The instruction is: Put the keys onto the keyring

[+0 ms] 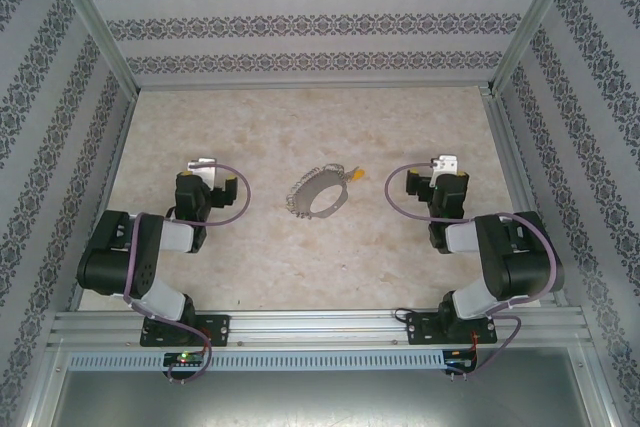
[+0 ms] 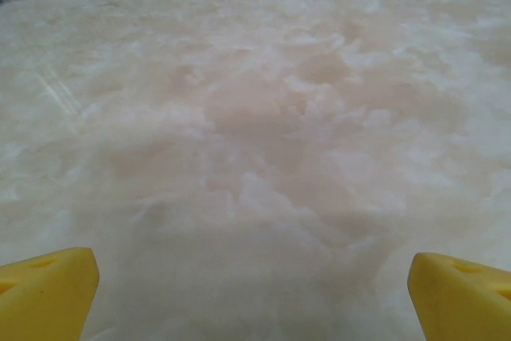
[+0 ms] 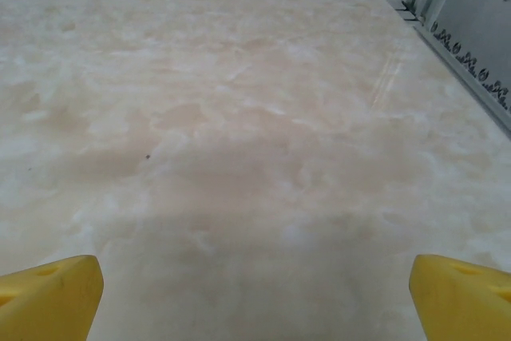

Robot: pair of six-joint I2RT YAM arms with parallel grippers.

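Observation:
The keyring [image 1: 322,193], a thin metal ring fringed with small silvery pieces, lies flat in the middle of the marble table. A tiny yellow-headed key [image 1: 356,176] rests at its upper right edge. My left gripper [image 1: 205,163] hovers to the left of the ring, well apart from it. In the left wrist view its yellow fingertips [image 2: 48,293] stand wide apart over bare table, so my left gripper [image 2: 254,297] is open. To the right of the ring is my right gripper [image 1: 445,162], also apart from it. Wide-spread yellow fingertips [image 3: 49,297] show my right gripper [image 3: 255,297] open and empty.
Patterned walls and aluminium posts [image 1: 515,27] enclose the table on three sides. A metal rail [image 1: 320,327] runs along the near edge under the arm bases. The right wall's frame [image 3: 463,69] shows close by in the right wrist view.

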